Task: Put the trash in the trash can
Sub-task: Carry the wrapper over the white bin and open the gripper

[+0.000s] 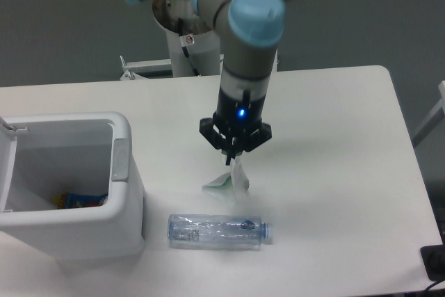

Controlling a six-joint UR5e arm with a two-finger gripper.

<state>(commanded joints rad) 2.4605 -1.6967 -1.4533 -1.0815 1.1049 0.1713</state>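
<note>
A small crumpled white wrapper (229, 178) with a green patch hangs well above the table, pinched at its top by my gripper (233, 159), which is shut on it. Below it, a clear plastic bottle (218, 231) with a bluish cap lies on its side near the table's front edge. The white trash can (124, 193) stands at the left with its top open; something colourful lies at its bottom. My gripper is well to the right of the can's rim.
The can's hinged lid (5, 172) stands up at the far left. The arm's base column (189, 33) rises behind the table's back edge. A dark object (434, 261) sits off the table at the lower right.
</note>
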